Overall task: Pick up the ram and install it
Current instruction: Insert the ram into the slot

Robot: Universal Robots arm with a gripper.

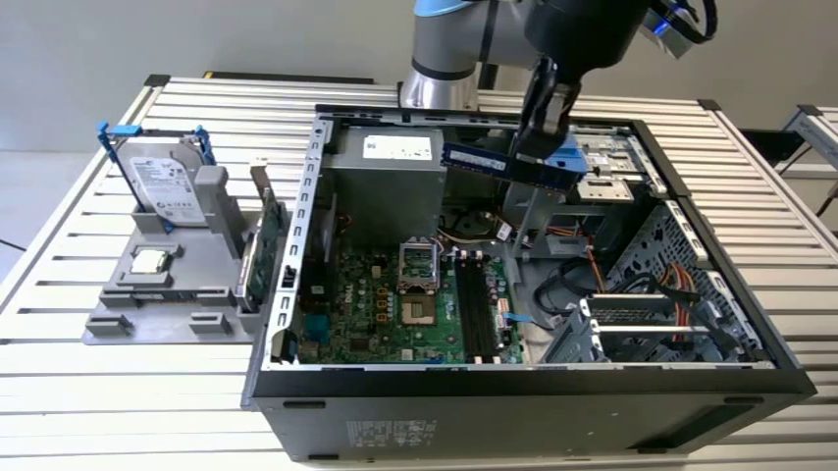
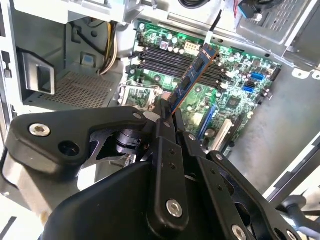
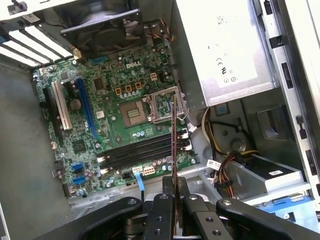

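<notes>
Gripping ram [image 1: 478, 160] in hand [image 1: 535, 155] clamped tight | suspended above green motherboard [image 1: 392, 304] | over open computer case [image 1: 524, 412] on desk [image 1: 131, 392]

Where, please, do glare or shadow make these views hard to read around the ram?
In the first wrist view, glare whitens the face of the power supply; in the second wrist view, the case frame blows out white, while the black end effector holding the ram reads dark; the exterior view is evenly lit, with soft shade inside the case.
</notes>
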